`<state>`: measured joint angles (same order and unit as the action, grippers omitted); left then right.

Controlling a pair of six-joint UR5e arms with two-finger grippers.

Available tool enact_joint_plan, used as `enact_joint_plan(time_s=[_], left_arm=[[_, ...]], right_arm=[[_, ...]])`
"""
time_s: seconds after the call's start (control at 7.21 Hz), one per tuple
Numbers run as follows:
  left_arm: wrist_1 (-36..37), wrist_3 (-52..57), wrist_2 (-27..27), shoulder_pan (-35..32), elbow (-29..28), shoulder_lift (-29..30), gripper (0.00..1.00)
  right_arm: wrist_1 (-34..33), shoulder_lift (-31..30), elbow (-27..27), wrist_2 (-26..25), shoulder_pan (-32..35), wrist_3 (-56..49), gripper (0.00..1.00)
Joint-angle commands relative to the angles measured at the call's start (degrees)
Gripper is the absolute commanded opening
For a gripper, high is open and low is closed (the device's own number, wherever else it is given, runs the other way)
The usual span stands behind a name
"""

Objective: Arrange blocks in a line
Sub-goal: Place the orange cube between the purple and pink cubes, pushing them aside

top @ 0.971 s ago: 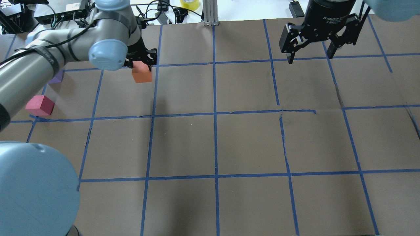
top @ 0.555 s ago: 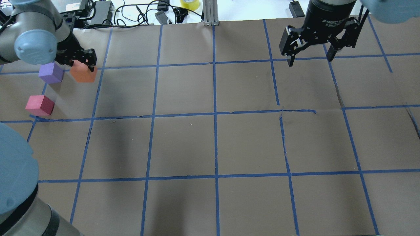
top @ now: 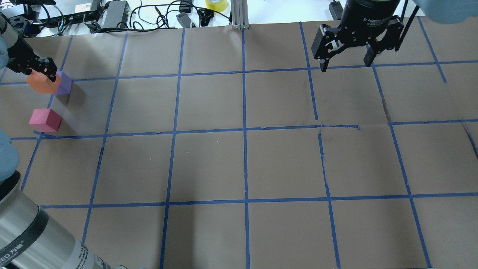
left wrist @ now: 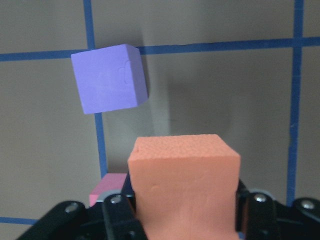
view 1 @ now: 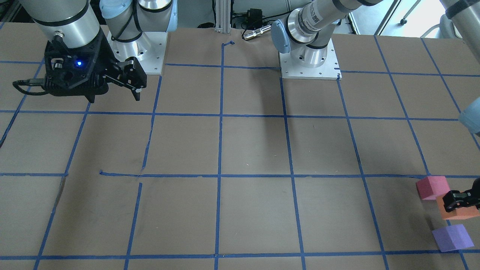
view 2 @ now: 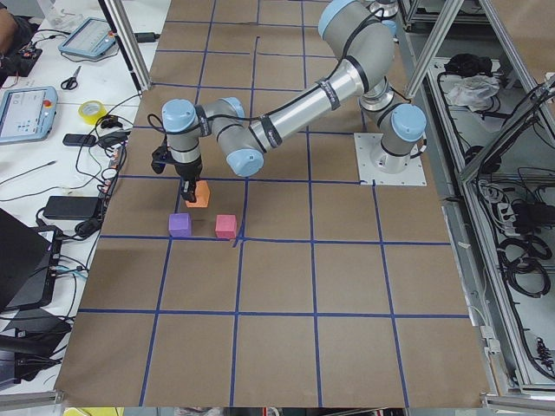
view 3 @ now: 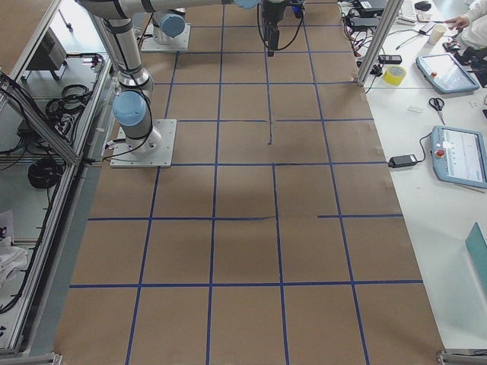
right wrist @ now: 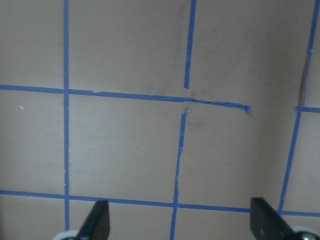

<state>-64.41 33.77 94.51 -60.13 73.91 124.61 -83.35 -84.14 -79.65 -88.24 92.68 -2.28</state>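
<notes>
Carrying an orange block above the far left corner of the table, clamped between the fingers of the left gripper. Held clear of the surface, to judge by the wrist view, with a purple block just beside it lower down and a red-pink block nearer the robot, both flat on the brown paper, apart, with a gap between. Seen from across the table, hanging over or close to that gap; impossible to tell which from these angles. Holding the right gripper well apart at the far right, above bare paper and blue tape lines, with fingers spread wide and nothing between them.

About two-thirds of the way there, by the look of it: two blocks down and placed to serve as part of a row, one in the air. No finished line yet.

Left to do, as a judgement: lowering the orange block into line with the other two, either into the gap or at one end, then opening the fingers and pulling clear. Likely to call for care on the way down, with the purple block so close to the left gripper and light enough, being foam-like, to be nudged out of place. Nothing for the right gripper to do, so far as these views suggest.
</notes>
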Motion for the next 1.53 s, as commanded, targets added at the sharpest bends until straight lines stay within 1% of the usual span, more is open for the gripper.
enact_joint_plan(time_s=[0.0,0.14,0.28,0.83,1.39], left_arm=[[0.0,3.0,-0.3,1.5,-2.5,3.1,0.00],[0.1,3.3,-0.3,1.5,-2.6,3.9,0.00],[0.2,3.6,-0.3,1.6,-2.5,4.3,0.00],[0.1,2.4,-0.4,1.5,-1.0,5.8,0.00],[0.2,0.4,-0.4,1.6,-1.0,7.0,0.00]], right_arm=[[-0.5,-0.2,-0.6,2.6,0.0,-1.4,1.00],[-1.1,-0.5,-0.3,-1.3,-0.2,-3.1,1.00],[-4.1,-0.9,-0.6,-2.3,-0.3,-3.2,1.00],[-4.0,-2.0,-0.9,-3.0,-0.4,-2.7,1.00],[-4.8,-2.3,-0.9,-3.1,-0.5,-3.7,1.00]])
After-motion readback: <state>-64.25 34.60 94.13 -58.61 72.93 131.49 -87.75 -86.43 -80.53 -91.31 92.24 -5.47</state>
